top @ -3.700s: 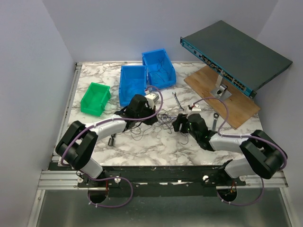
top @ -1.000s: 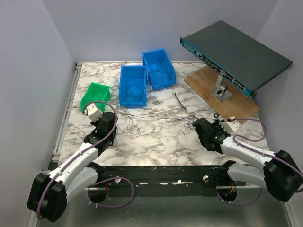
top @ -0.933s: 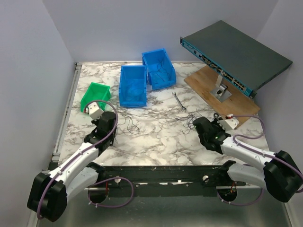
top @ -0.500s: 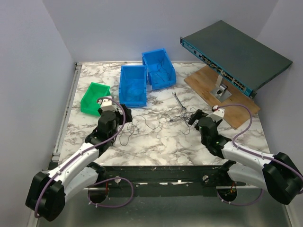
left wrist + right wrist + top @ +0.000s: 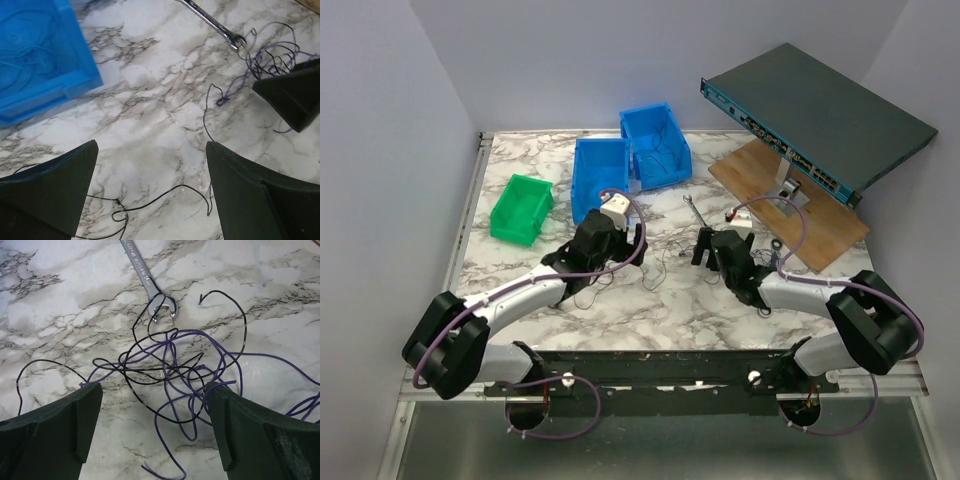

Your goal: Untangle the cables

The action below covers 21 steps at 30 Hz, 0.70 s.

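Purple-black cables [image 5: 172,371] lie btwn jaws of wide-spread right claw [image 5: 152,390].

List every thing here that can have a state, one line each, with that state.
cables, tangled in a loose knot on the table, ungripped.
left gripper, open, empty, a black strand below it.
right gripper, open, empty, aimed at the cables.
wrench, lying flat, open end at the cables' edge.
rear blue bin, upright, thin wires inside.
network switch, propped tilted on a stand.
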Motion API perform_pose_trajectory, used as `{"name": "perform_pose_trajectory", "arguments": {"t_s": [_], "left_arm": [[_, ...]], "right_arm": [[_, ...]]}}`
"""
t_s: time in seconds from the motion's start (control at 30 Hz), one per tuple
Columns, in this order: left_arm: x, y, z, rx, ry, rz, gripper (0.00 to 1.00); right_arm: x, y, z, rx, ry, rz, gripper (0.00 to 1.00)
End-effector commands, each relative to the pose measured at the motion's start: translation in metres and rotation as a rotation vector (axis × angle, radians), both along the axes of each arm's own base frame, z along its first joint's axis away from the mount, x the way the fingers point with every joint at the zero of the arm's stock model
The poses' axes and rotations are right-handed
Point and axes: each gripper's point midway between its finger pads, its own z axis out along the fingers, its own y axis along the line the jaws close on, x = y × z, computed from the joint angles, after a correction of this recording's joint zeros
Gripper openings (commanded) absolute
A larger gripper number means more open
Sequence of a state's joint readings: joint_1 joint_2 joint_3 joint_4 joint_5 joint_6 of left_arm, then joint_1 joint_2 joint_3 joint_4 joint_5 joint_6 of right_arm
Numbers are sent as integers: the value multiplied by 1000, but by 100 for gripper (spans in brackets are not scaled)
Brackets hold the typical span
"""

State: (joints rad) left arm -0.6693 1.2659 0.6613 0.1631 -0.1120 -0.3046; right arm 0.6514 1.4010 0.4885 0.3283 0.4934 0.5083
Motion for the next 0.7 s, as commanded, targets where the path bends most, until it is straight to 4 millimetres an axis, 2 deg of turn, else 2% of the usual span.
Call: {"name": "perform_pose_trajectory", "arguments": {"t_s": [0.0, 0.17, 0.4, 0.57, 0.63, 0.67], "left_arm": [[-18, -41, -2, 6, 24, -230, 92], [-20, -66, -23, 48, 122, -322, 92], [4, -95, -59, 137, 295, -323, 80], [5, -98, -80, 175, 390, -317, 68], [3, -102, -85, 173, 421, -333, 59], [0, -104, -88, 170, 441, -348, 50]], "right_arm": [[5, 1, -6, -32, 36, -28, 91], [6, -6, -15, -64, 69, -77, 87], [5, -9, -20, -63, 81, -104, 79], [4, -11, -17, -56, 72, -114, 76], [4, -12, -18, -54, 73, -118, 75], [4, -11, -18, -55, 73, -120, 73]]}}
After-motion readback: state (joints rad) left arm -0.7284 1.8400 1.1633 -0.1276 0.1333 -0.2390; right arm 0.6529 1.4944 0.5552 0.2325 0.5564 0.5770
